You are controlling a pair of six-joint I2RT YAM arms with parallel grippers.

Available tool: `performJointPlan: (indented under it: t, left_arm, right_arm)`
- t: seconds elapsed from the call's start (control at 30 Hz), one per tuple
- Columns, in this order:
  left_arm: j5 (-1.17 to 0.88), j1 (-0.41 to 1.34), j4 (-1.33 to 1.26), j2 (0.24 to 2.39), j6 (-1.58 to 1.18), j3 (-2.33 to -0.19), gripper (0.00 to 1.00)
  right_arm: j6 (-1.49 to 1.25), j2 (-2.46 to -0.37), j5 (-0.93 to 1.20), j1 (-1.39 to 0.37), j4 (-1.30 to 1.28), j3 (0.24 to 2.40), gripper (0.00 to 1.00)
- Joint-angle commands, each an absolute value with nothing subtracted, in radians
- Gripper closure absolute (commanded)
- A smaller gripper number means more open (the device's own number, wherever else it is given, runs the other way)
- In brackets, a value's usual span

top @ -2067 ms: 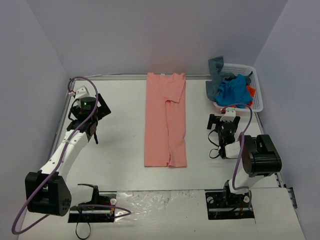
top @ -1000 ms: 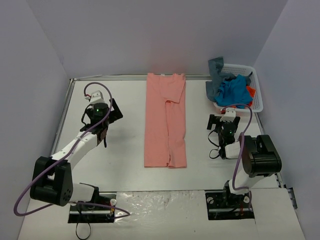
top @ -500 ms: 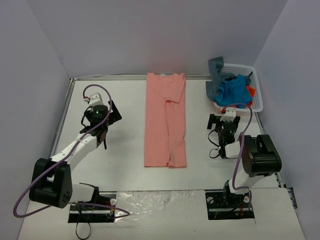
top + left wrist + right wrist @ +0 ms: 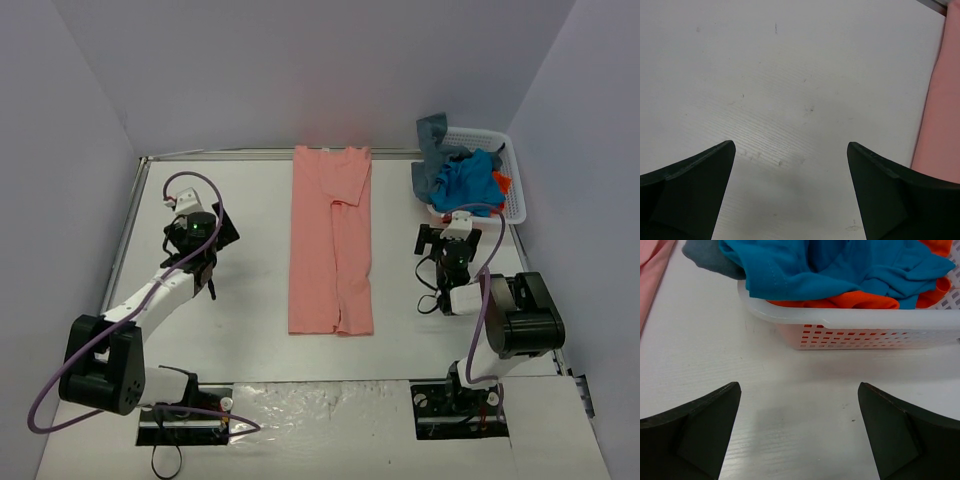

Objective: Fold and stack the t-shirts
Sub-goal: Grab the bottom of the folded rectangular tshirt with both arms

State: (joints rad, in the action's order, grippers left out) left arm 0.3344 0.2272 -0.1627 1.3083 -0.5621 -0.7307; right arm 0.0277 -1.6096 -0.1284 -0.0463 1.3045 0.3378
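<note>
A salmon-pink t-shirt [image 4: 332,240] lies folded into a long strip down the middle of the table; its edge shows in the left wrist view [image 4: 940,120]. Bright blue [image 4: 468,182], slate grey-blue [image 4: 432,140] and orange-red [image 4: 501,183] t-shirts are heaped in the white basket [image 4: 514,190], also in the right wrist view [image 4: 840,265]. My left gripper [image 4: 205,225] is open and empty over bare table, left of the pink shirt. My right gripper [image 4: 444,237] is open and empty, just in front of the basket [image 4: 855,325].
Purple-grey walls close in the table on three sides. A metal rail [image 4: 220,153] runs along the far edge. The arm bases and their cables sit at the near edge [image 4: 190,415].
My left arm swung right toward the pink shirt, then drew back slightly left. My right gripper shifted a little toward the basket. The shirts have not moved.
</note>
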Motion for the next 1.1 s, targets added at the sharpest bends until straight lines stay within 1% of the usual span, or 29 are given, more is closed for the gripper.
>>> performJointPlan:
  t: [0.0, 0.07, 0.13, 0.17, 0.3, 0.37, 0.43, 0.53, 0.63, 0.7, 0.8, 0.9, 0.93, 1.07]
  left_arm:
    - [0.338, 0.221, -0.179, 1.315, -0.572, -0.75, 0.06]
    - [0.336, 0.222, -0.196, 1.309, -0.56, -0.739, 0.06]
    - [0.34, 0.224, -0.213, 1.304, -0.558, -0.729, 0.06]
    - [0.345, 0.224, -0.213, 1.301, -0.561, -0.729, 0.06]
    - [0.356, 0.225, -0.184, 1.298, -0.563, -0.739, 0.06]
    - [0.357, 0.229, -0.19, 1.287, -0.563, -0.732, 0.06]
    - [0.362, 0.23, -0.216, 1.272, -0.571, -0.715, 0.06]
    - [0.365, 0.23, -0.238, 1.247, -0.578, -0.689, 0.06]
    - [0.354, 0.232, -0.21, 1.249, -0.591, -0.707, 0.06]
    - [0.345, 0.235, -0.183, 1.253, -0.589, -0.727, 0.06]
    - [0.344, 0.25, -0.143, 1.24, -0.601, -0.742, 0.06]
    - [0.334, 0.267, -0.132, 1.2, -0.638, -0.72, 0.06]
    - [0.313, 0.268, -0.133, 1.175, -0.653, -0.71, 0.06]
    - [0.206, 0.279, -0.111, 1.135, -0.71, -0.676, 0.05]
  right_arm:
    - [0.052, -1.52, -0.181, -0.077, 1.264, 0.394, 0.0]
    - [0.069, -1.505, -0.21, -0.109, 1.189, 0.414, 0.0]
    - [0.101, -1.506, -0.224, -0.138, 1.186, 0.42, 0.0]
    - [0.118, -1.511, -0.268, -0.161, 1.174, 0.423, 0.0]
    - [0.147, -1.537, -0.337, -0.27, 1.059, 0.482, 0.0]
    - [0.156, -1.546, -0.391, -0.313, 1.029, 0.502, 0.0]
    - [0.172, -1.549, -0.489, -0.385, 1.028, 0.505, 0.0]
    - [0.167, -1.531, -0.525, -0.442, 1.016, 0.511, 0.0]
    - [0.199, -1.517, -0.575, -0.511, 0.927, 0.563, 0.0]
    - [0.184, -1.491, -0.601, -0.532, 0.821, 0.618, 0.0]
    - [0.102, -1.424, -0.595, -0.561, 0.685, 0.694, 0.0]
    - [0.003, -1.353, -0.509, -0.572, 0.574, 0.75, 0.0]
    - [-0.082, -1.339, -0.444, -0.574, 0.513, 0.764, 0.0]
    - [-0.25, -1.283, -0.353, -0.583, 0.381, 0.813, 0.0]
